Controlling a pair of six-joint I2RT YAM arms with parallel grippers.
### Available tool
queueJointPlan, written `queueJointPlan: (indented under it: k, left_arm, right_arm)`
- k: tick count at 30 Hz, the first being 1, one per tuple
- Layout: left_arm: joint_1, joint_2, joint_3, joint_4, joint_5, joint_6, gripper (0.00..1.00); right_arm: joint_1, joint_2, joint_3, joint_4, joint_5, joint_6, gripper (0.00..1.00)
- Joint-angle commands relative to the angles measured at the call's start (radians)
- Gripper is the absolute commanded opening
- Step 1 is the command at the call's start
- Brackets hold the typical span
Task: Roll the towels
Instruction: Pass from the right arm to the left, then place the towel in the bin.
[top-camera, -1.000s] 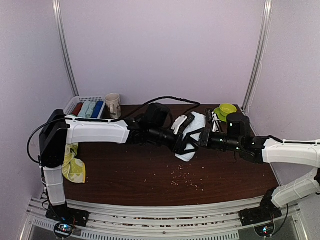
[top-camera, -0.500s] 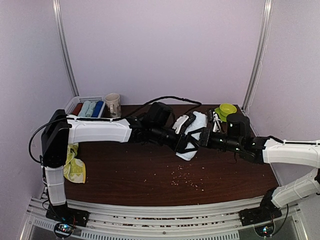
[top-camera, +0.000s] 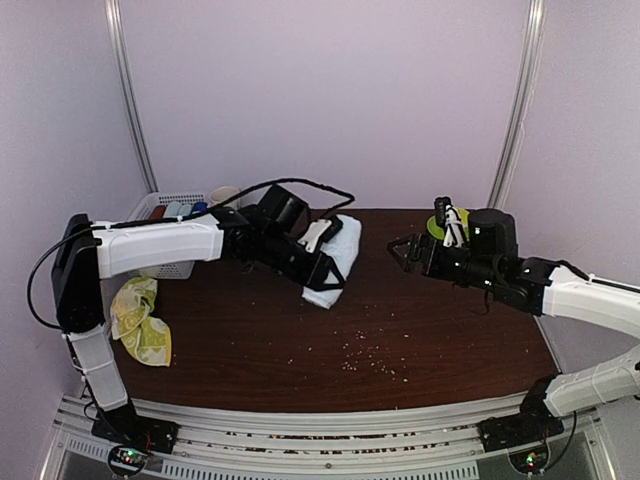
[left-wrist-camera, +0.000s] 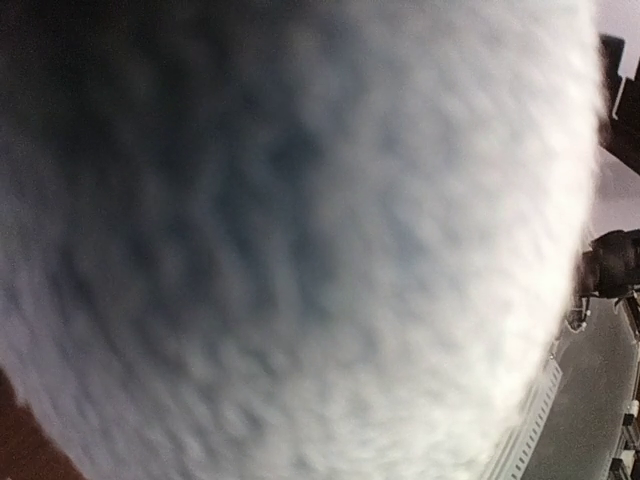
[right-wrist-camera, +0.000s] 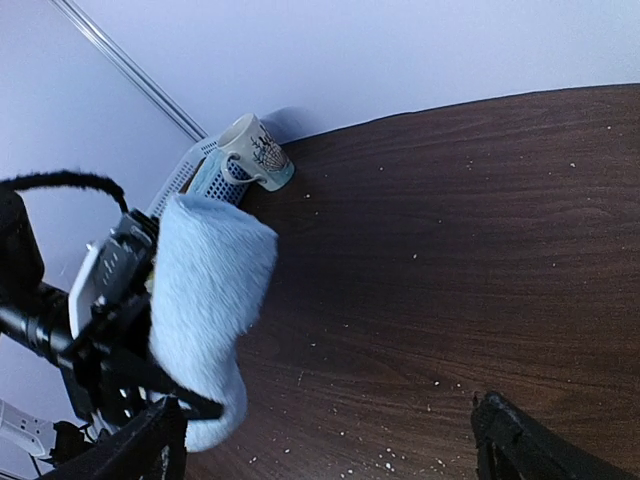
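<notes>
1. Left gripper (top-camera: 322, 262): closed around the blue towel (top-camera: 345, 245), which is a fat roll. The roll tilts, upper end toward the back wall, lower end toward the table (top-camera: 250, 340). Whether the lower end touches the table cannot be told.
2. Left wrist view: blurred blue towel (left-wrist-camera: 300, 240) fills the picture.
3. Right gripper (top-camera: 400, 250): jaws wide apart, holding nothing. It hangs over the table right of the roll, well apart from it and pointing at it.
4. Yellow towel (top-camera: 140, 320): crumpled and unrolled, at the left edge of the table.
5. Basket (top-camera: 165, 210) and mug (right-wrist-camera: 255, 150): back left corner, side by side.
6. Bowl (top-camera: 452, 222): green, partly hidden behind the right arm.
7. Crumbs (top-camera: 370, 355): scattered on the near table.
</notes>
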Motion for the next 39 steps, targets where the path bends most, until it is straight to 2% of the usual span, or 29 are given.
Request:
queueJointPlan:
  k: [1, 5, 10, 13, 18, 21, 31, 35, 39]
  left_arm:
    - [0.152, -0.133, -0.012, -0.134, -0.064, 0.057, 0.00]
    - [0.293, -0.169, 0.062, -0.298, -0.139, 0.139, 0.00]
    - [0.525, -0.190, 0.143, -0.433, -0.254, 0.216, 0.00]
    - [0.638, -0.182, 0.172, -0.468, -0.250, 0.260, 0.00]
    - [0.756, -0.050, 0.340, -0.564, -0.342, 0.320, 0.00]
    - [0.822, 0.070, 0.440, -0.607, -0.332, 0.345, 0.00]
    - [0.890, 0.382, 0.700, -0.633, -0.343, 0.378, 0.00]
    - [0.896, 0.452, 0.715, -0.646, -0.333, 0.377, 0.00]
    - [0.895, 0.448, 0.662, -0.676, -0.372, 0.337, 0.00]
  right_arm:
    - [-0.019, 0.008, 0.027, -0.069, 0.003, -0.060, 1.00]
    - [-0.022, 0.027, 0.042, -0.102, 0.024, -0.100, 1.00]
    - [-0.022, 0.035, 0.062, -0.150, 0.040, -0.144, 1.00]
    - [-0.022, 0.024, 0.067, -0.169, 0.029, -0.166, 1.00]
    - [-0.022, 0.009, 0.062, -0.193, -0.012, -0.199, 1.00]
    - [-0.022, 0.001, 0.045, -0.199, -0.041, -0.207, 1.00]
    - [-0.013, -0.040, -0.027, -0.127, -0.116, -0.164, 1.00]
    - [-0.006, -0.030, -0.031, -0.120, -0.129, -0.158, 1.00]
    - [-0.003, -0.023, -0.030, -0.120, -0.126, -0.162, 1.00]
